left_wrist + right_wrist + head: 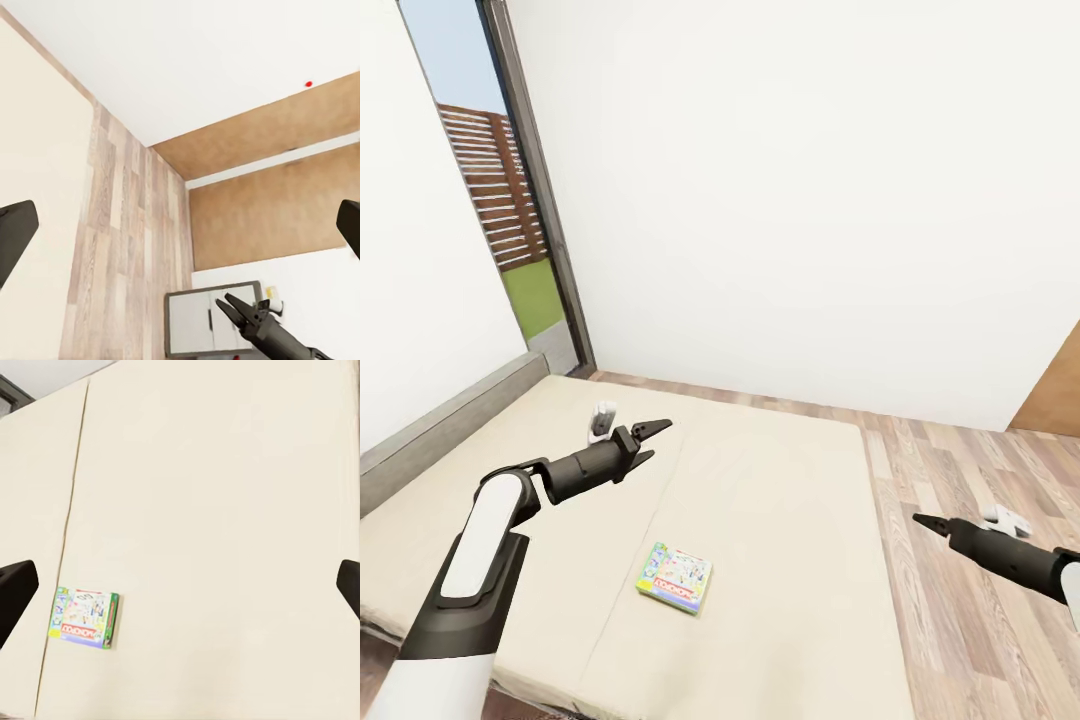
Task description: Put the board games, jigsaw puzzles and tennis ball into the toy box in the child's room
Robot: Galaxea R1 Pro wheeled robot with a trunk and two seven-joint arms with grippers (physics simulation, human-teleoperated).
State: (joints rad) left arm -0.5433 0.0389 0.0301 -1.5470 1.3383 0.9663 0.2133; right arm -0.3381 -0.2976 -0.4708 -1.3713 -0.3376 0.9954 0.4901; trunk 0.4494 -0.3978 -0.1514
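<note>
Across the lower left and centre of the head view spreads the wide cream mattress of a low bed [760, 560], its surface split by a lengthwise seam. Behind it, filling the upper frame, stands a plain white wall [790, 180]. To the right of the bed runs a light wood-plank floor [970, 470], with a brown wooden panel [1055, 390] at the right edge. At the upper left, a tall glass door with a dark frame [510, 200] looks out on a slatted brown fence and green grass.

From the lower left, the left arm reaches over the mattress; the left gripper [650, 442] hangs above the bed with its two dark fingers spread apart, holding nothing. From the lower right, the right gripper [922, 521] hovers over the floor just beside the bed's edge. Its fingertips look pressed to one point in the head view, yet its own wrist view shows the fingers at opposite edges, so I cannot tell its state.

Lower centre of the head view, a small flat board game box with a colourful green-edged lid [675, 577] lies on the mattress between the two grippers, apart from both; it sits at the lower left of the right wrist view [84, 619]. Near the left gripper, a small white-and-grey camera is mounted on the arm.
</note>
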